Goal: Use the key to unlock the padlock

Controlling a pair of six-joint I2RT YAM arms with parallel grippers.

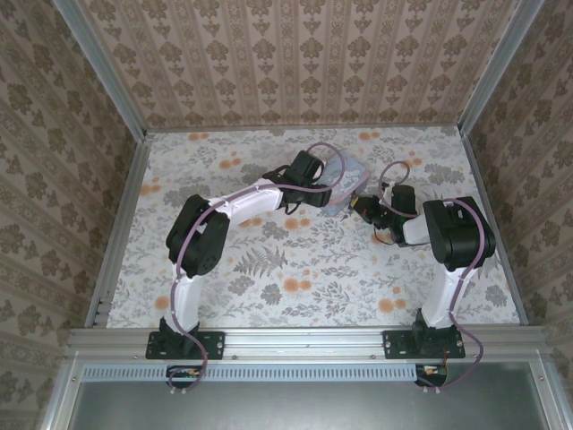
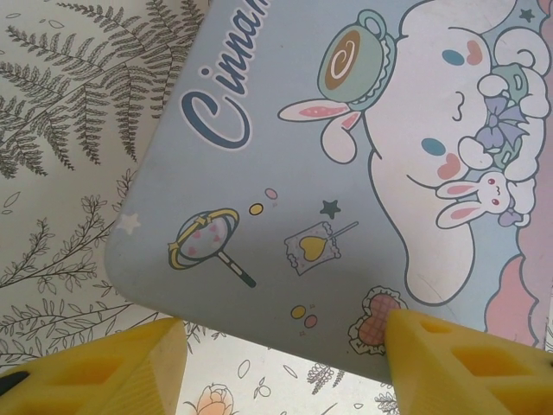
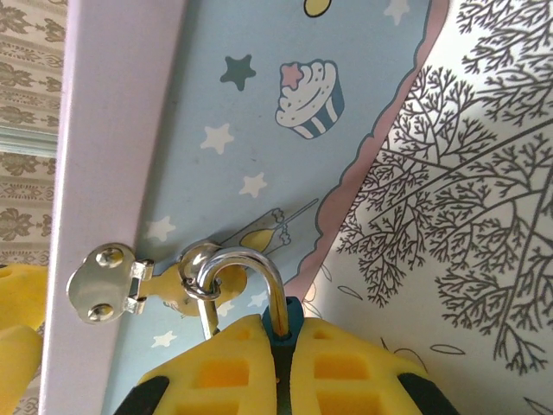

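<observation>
The padlock [image 3: 283,318] shows as a small blue-green body pinched between my right gripper's [image 3: 285,367] yellow fingers, which are shut on it. Its silver shackle [image 3: 251,258] curves up and hooks through the ring of the metal hasp [image 3: 108,285] on the pale blue cartoon tin [image 3: 259,130]. The thin strip below the hasp's ring is the shackle's free end, its lower part hidden behind a finger. My left gripper [image 2: 285,376] is open, its fingers spread wide across the tin's [image 2: 346,173] near edge. From above, both grippers [image 1: 309,170] [image 1: 365,208] flank the tin [image 1: 345,184].
The tin lies on a floral tablecloth [image 1: 295,278] inside a walled enclosure with patterned paper sides [image 1: 295,63]. A yellow finger of the other arm [image 3: 17,320] shows past the tin's side. Open tabletop lies in front of both arms.
</observation>
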